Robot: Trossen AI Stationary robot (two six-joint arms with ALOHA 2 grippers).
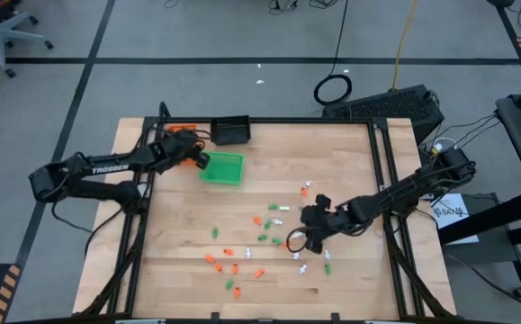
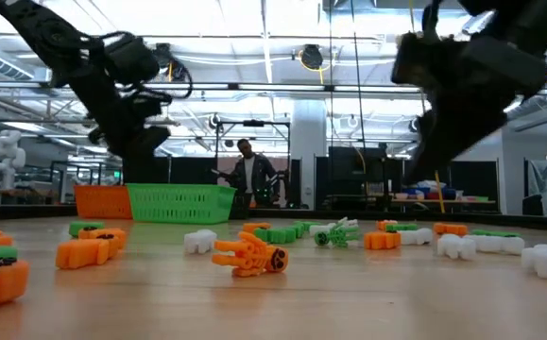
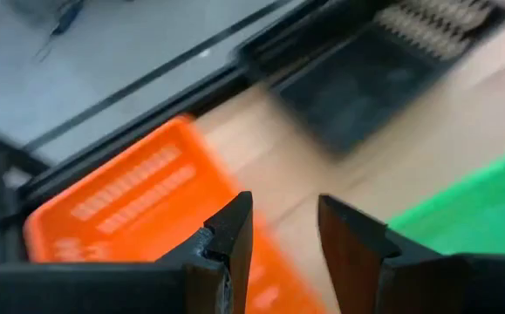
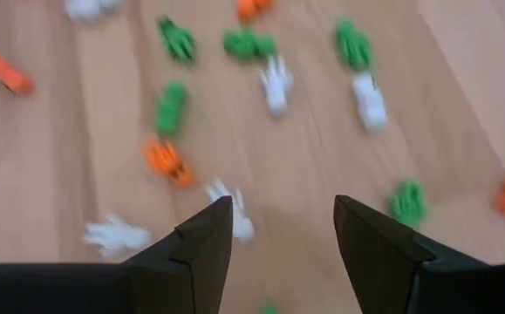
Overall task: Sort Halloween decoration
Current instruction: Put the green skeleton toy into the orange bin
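The Halloween decoration pieces (image 1: 260,236), tiny orange, green and white plastic shapes, lie scattered on the wooden table's middle and near part. My right gripper (image 4: 283,209) hangs open above them, slanting down, with a white piece (image 4: 235,220) and an orange one (image 4: 167,160) on the wood just ahead of its fingers. In the high view my right gripper (image 1: 298,236) is at the right side of the scatter. My left gripper (image 3: 285,209) is open with nothing between its fingers, above the near corner of the orange tray (image 3: 130,201). In the high view my left gripper (image 1: 195,155) is at the far left.
Three small trays stand at the far left: the orange tray (image 1: 181,133), a black tray (image 1: 231,131) and a green tray (image 1: 223,168). A raised dark frame (image 1: 381,180) edges the table. In the low view a person (image 2: 247,175) stands in the room behind.
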